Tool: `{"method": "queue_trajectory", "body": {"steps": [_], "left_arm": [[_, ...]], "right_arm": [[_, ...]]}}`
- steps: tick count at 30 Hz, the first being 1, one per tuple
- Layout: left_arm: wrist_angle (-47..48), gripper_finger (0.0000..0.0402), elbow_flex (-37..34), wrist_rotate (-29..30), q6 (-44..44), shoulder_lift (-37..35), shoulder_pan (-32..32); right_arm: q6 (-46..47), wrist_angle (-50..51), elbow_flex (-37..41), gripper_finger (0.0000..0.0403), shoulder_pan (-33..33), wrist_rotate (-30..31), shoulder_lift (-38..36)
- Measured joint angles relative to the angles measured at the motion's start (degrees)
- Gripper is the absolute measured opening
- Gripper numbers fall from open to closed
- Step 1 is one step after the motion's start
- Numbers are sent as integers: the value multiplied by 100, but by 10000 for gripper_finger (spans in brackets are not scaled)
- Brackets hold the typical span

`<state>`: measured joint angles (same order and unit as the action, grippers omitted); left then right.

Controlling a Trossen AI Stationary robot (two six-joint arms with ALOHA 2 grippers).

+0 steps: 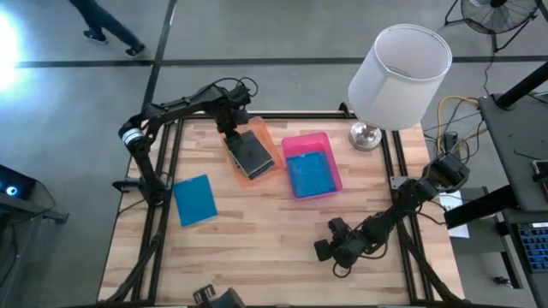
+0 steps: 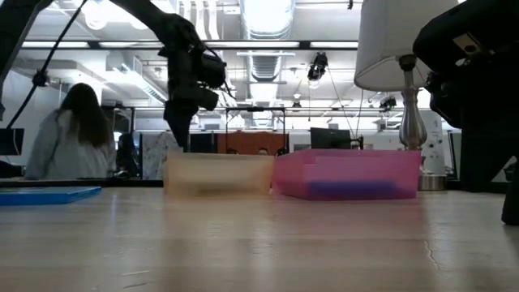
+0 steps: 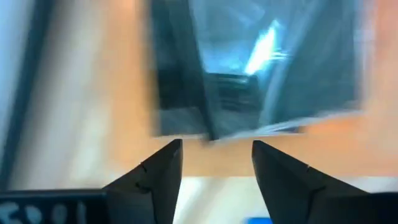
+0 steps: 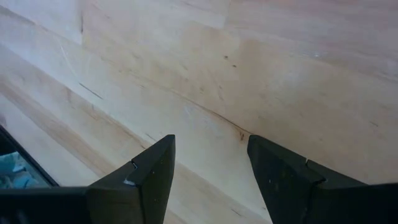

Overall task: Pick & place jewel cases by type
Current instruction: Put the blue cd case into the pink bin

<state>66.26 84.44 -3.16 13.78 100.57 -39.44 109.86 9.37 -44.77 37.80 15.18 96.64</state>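
Note:
Dark grey jewel cases (image 1: 251, 152) lie stacked in the orange tray (image 1: 267, 137); in the left wrist view the stack (image 3: 255, 68) fills the frame beyond my fingers. Blue jewel cases (image 1: 310, 175) lie in the pink tray (image 1: 306, 141). One more blue case (image 1: 195, 200) lies flat on the table toward the left edge, also visible in the low view (image 2: 49, 195). My left gripper (image 1: 233, 134) (image 3: 216, 146) is open, just above the orange tray's far-left corner (image 2: 182, 162), holding nothing. My right gripper (image 1: 327, 250) (image 4: 211, 140) waits open over bare wood near the table's near right.
A white-shaded lamp (image 1: 398, 64) stands on its metal base (image 1: 366, 135) at the far right corner, close to the pink tray. The two trays sit side by side at the table's far middle. A walking person (image 2: 69, 134) shows in the room beyond the table.

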Motion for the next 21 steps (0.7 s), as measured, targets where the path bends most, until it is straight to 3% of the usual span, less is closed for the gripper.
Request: {"method": "queue_trajectory", "body": {"steps": [5, 7, 10, 14, 21], "left_arm": [[-151, 189, 138, 1902, 147, -240, 4], [-169, 192, 228, 2337, 148, -420, 63], [-10, 192, 254, 2243, -108, -795, 274], [500, 193, 160, 1730, -1323, -1333, 793], [1573, 191, -816, 1972, -2694, -2062, 2333]], "right_arm": [[-16, -2, 0, 203, -18, -2, 0], [-24, -7, 0, 203, -32, 0, 0], [-117, -26, 0, 203, -50, -2, 0], [-372, -116, 2, 203, -123, -3, 9], [-1131, -182, 7, 203, -492, -117, 9]]}}
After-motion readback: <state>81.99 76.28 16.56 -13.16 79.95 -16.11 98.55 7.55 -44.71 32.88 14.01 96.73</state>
